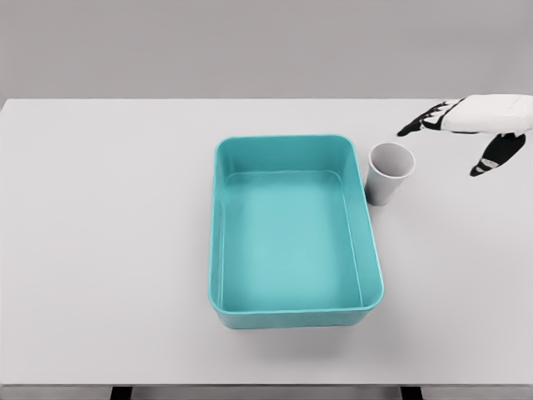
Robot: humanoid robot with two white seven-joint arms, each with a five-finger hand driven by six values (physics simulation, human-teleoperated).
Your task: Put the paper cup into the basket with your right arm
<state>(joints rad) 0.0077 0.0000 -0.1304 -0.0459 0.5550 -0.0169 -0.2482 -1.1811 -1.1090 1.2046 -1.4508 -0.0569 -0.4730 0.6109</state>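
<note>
Head view: white paper cup [390, 172] stands upright on the white counter [108, 233], just beside the right wall of the teal basket [293, 312], near its far right corner; touching or not, cannot tell. Cup mouth open, facing up. Right hand [475, 125] enters from the right edge, beyond and right of the cup, clear of it. Fingers [416, 127] spread apart, holding nothing.

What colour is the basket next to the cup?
Teal, plain, no pattern: the basket shows best in the head view.
</note>
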